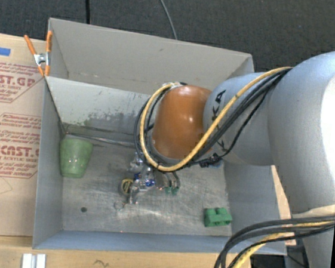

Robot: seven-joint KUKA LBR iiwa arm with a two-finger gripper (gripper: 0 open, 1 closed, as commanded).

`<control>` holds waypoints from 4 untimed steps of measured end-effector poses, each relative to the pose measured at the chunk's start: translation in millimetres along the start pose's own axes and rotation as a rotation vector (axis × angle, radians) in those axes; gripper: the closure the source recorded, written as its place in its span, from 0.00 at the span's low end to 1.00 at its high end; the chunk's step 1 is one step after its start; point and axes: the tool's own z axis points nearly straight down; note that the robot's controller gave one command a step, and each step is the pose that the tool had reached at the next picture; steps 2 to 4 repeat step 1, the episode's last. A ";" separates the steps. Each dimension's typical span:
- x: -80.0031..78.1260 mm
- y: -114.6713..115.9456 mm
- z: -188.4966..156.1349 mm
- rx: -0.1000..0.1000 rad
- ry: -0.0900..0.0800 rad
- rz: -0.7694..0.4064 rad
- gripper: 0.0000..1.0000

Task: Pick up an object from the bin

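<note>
Two things sit in the grey bin (145,62) as I watch: a pale green translucent cup (74,157) close against the left wall, and a small dark green block (217,216) near the front right corner. My gripper (136,187) hangs low over the bare middle of the floor, between the two and apart from both, with the orange wrist cover (177,125) above it. Open or closed? I can't tell from here, the tip is too cluttered to read.
</note>
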 end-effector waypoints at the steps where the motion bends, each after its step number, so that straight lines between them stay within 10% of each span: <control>1: -1.9 -17.5 -150.7 0.001 -0.012 -0.018 1.00; 4: -1.9 -17.5 -150.7 0.001 -0.012 -0.018 1.00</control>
